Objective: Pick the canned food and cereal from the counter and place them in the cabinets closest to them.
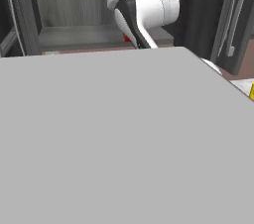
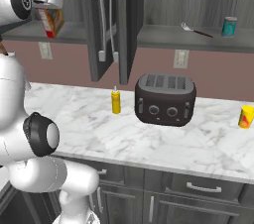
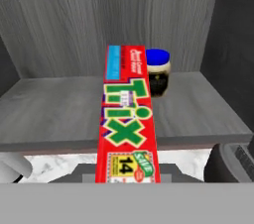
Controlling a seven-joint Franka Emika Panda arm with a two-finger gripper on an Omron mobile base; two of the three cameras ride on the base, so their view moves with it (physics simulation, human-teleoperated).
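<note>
Arm raised high, hand (image 2: 49, 7) clamped

Flat, even rendered light with no glare. Soft shadow lies inside the cabinet (image 3: 124, 104) beyond the gripper (back wall dimmer than the shelf). The cereal (image 3: 128, 119) print looks coarse and blurry; base views are soft, undistorted at edges.

Red cereal (image 3: 128, 119) box running up frame centre over open cabinets' (image 3: 59, 104) shelf, teal canned food (image 2: 229, 26) standing upright, upper right shelf
</note>
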